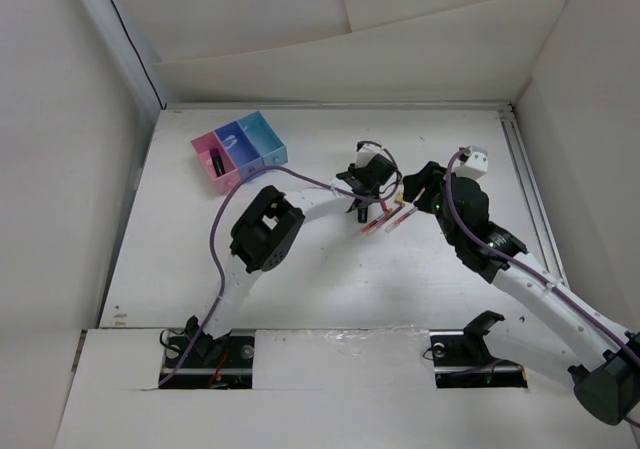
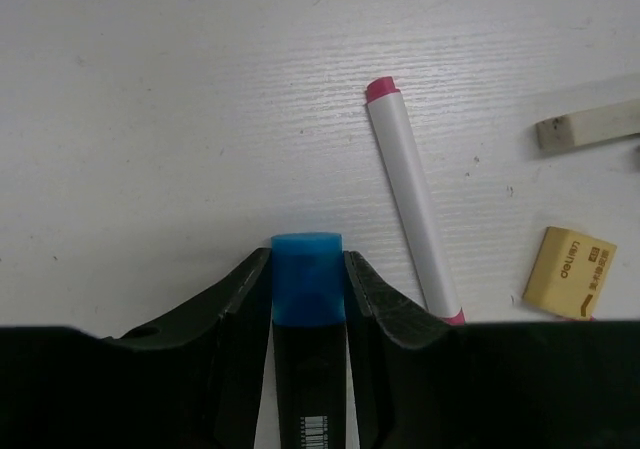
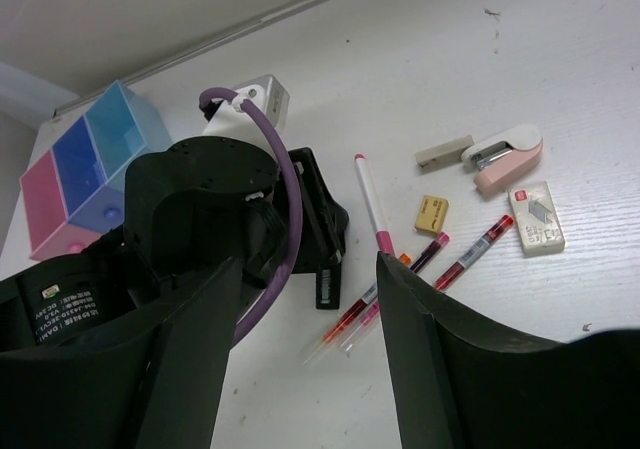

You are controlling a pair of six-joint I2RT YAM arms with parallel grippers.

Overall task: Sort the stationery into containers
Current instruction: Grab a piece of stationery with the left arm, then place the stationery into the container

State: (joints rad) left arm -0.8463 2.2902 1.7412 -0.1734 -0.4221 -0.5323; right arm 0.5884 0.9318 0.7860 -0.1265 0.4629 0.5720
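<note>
A black marker with a blue cap [image 2: 307,289] lies on the white table between the fingers of my left gripper [image 2: 307,259], and both pads press the cap's sides. Its barcode end [image 3: 330,287] sticks out on the near side of the left gripper [image 1: 360,209]. Beside it lie a white pen with pink ends [image 2: 412,199], a yellow eraser [image 2: 570,272] and a pale eraser [image 2: 585,126]. The containers stand at the far left: pink [image 1: 213,159], purple-blue [image 1: 237,144] and light blue [image 1: 265,134]. My right gripper [image 3: 310,264] hangs open above the table, with nothing between its fingers.
Red and pink thin pens [image 3: 390,294] and another red pen [image 3: 475,252] lie right of the left gripper. A pink stapler [image 3: 505,157] and a small white box [image 3: 535,219] sit further right. A dark item [image 1: 217,164] lies in the pink container.
</note>
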